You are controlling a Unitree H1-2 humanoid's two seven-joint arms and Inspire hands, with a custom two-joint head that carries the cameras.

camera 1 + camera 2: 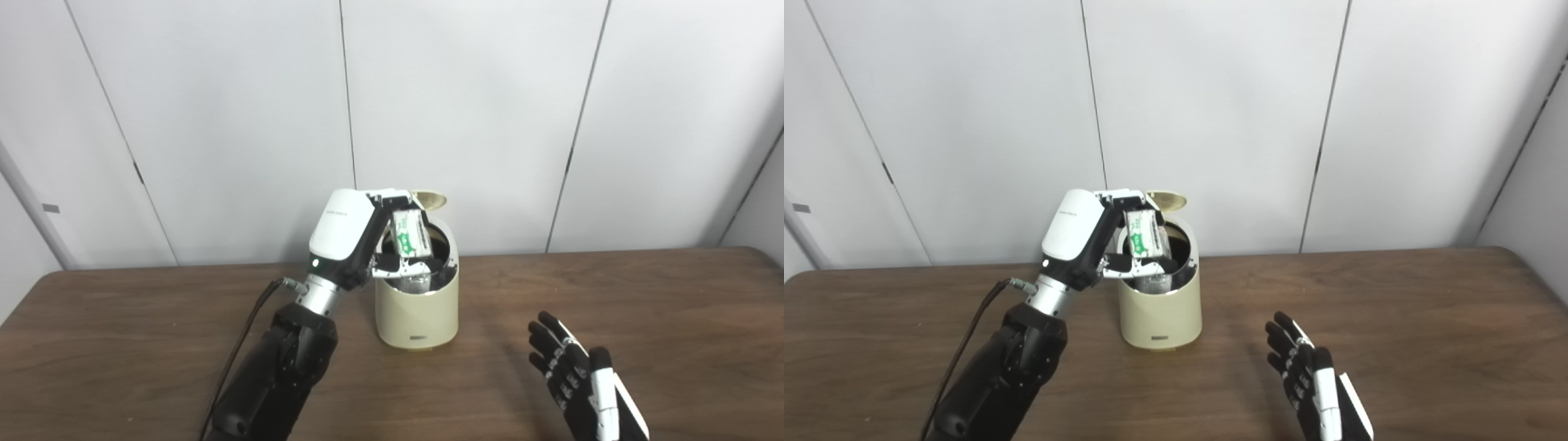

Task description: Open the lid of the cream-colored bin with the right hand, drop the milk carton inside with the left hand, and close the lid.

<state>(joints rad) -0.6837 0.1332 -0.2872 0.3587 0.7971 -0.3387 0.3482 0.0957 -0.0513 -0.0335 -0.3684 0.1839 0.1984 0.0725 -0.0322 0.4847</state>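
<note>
A: Nearest the lens, lower right of frame: right hand (pixel 579 383), palm turned toward centre, fingers (pixel 547 335) spread and pointing up, holding nothing. It hovers just above the brown table (pixel 643 306), well apart from the bin.

B: And the other one?

A: Left arm (pixel 275 373) enters from the lower left, black forearm, a dark cable running along it. Left hand (pixel 361 239), white-backed, sits at centre frame, up against the left side of the bin's rim.

B: Finger state on that hand?

A: Fingers (pixel 1127 199) pinching the milk carton (pixel 411 234); one set at its top edge, the thumb below it. Carton is white with green print, tilted, held directly over the bin's mouth. Its lower end looks level with the rim; whether it touches the rim, I cannot tell.

B: Bin?

A: Cream-colored bin (pixel 418 306), round, upright on the table at centre. Lid (pixel 430 199) is swung up and back, standing behind the opening at the far edge. Interior is dark, with something pale and shiny inside, not identifiable.

B: Background?

A: White panelled wall (pixel 490 92) across the upper frame, behind the table's far edge.
</note>
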